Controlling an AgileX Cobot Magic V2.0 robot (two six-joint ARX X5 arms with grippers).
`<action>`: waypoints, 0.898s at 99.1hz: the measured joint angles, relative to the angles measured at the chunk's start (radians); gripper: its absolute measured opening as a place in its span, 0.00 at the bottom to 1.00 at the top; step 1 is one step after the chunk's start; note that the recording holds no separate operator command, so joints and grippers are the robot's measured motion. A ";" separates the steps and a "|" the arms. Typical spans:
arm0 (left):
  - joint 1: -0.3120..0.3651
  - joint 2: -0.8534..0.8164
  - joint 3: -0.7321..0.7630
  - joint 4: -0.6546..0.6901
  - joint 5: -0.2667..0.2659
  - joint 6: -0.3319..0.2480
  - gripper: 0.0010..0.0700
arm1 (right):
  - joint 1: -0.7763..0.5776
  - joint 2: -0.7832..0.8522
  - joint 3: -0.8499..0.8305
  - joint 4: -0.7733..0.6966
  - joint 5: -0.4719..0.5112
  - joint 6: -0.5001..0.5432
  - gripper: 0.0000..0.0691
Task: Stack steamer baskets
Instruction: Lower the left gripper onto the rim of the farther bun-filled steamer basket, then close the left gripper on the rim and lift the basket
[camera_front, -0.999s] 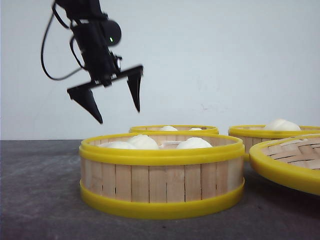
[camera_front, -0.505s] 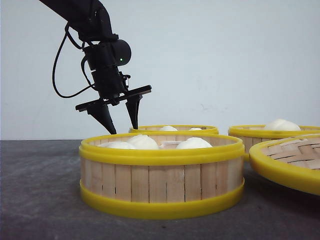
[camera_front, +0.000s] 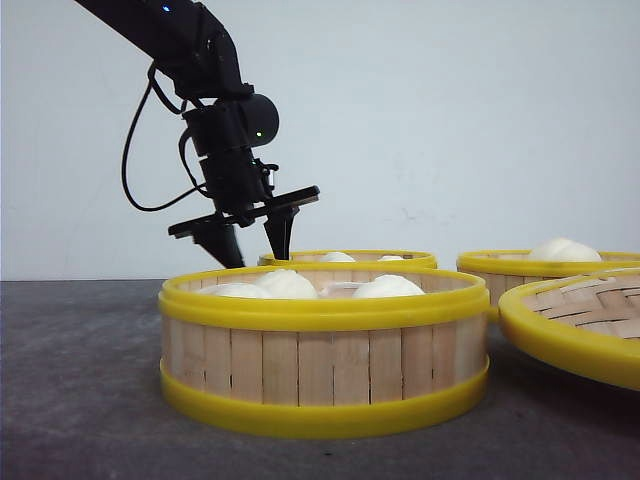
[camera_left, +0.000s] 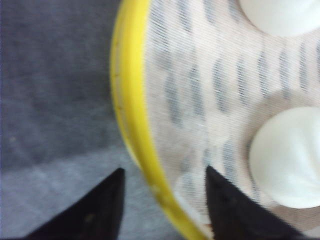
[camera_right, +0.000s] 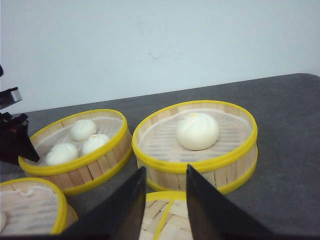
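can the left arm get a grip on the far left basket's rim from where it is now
Probably yes. The left gripper is open with one finger outside and one inside the far left basket, straddling its yellow rim. Nothing blocks it; the buns sit clear of the fingers.

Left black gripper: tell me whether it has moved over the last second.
Yes. The left black gripper has dropped and shifted right, toward the yellow-rimmed wooden-slat far basket.
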 joint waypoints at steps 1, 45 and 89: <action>0.000 0.000 0.000 0.000 -0.002 0.000 0.26 | 0.000 0.000 0.000 0.000 0.000 0.000 0.21; 0.018 0.008 0.026 0.015 -0.009 -0.010 0.02 | 0.000 0.000 0.000 -0.004 0.002 0.000 0.21; 0.097 0.026 0.479 -0.216 -0.029 0.002 0.02 | 0.000 0.000 0.000 -0.006 0.002 0.002 0.21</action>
